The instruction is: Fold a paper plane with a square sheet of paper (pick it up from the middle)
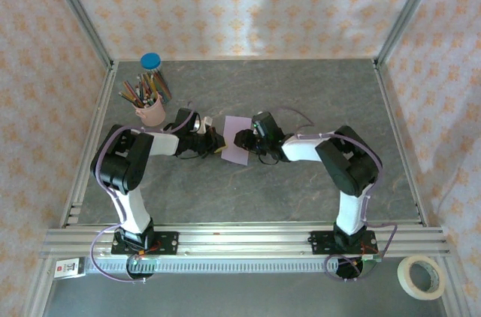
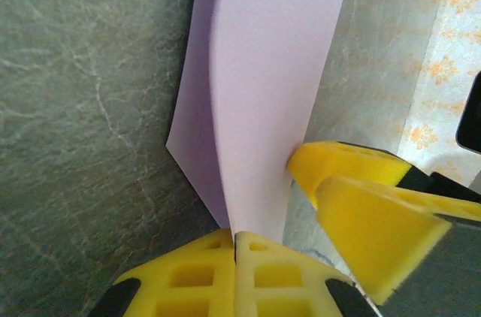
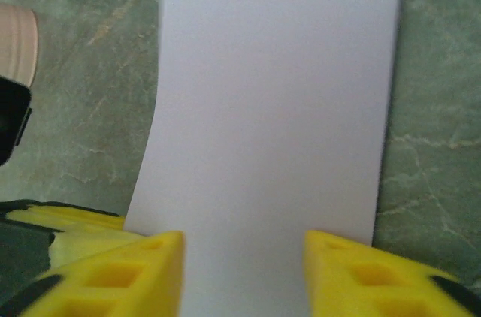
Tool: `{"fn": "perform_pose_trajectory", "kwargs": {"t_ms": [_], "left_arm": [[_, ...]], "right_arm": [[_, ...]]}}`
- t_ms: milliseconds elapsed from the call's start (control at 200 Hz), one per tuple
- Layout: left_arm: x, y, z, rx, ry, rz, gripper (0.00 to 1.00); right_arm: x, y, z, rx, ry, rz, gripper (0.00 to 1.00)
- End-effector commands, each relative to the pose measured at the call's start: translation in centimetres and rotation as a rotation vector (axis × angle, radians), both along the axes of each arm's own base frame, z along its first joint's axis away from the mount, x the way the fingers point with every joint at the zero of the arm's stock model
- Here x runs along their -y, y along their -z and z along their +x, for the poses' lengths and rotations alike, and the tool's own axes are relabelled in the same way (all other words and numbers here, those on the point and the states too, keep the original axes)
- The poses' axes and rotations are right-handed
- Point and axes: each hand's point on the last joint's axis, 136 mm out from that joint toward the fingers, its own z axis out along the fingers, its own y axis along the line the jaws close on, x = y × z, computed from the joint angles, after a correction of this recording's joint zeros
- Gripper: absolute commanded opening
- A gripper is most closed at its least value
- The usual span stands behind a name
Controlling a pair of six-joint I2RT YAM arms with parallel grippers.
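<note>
From above, the folded sheet of paper (image 1: 237, 139) lies mid-surface, long axis running far edge to near edge, between left gripper (image 1: 219, 146) and right gripper (image 1: 242, 139). Left wrist: jaws pinch its edge. Right wrist: jaws apart, straddling it.

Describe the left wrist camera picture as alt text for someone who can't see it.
The left gripper has its yellow fingers pinched shut on a pale lilac sheet of paper that curves up and away over a grey marbled table. The right gripper, also yellow-fingered, sits at the paper's edge, right of frame.
</note>
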Motion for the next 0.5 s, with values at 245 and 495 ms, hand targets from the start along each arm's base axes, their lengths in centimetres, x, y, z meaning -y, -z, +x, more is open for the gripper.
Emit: {"fn": "perform_pose_trajectory", "kwargs": {"t_ms": [245,495], "left_arm": [[-0.7,-2.3,0.9,0.011,-0.151,-0.068,0.03],[0.6,-3.1,0.5,-0.038,-0.248,-0.144,0.03]], "right_arm": [[2.4,-7.2,1.7,0.395,-0.016,-0.036,0.99],[4.8,-9.7,0.9,0.612,-0.030,-0.129,1.00]]}}
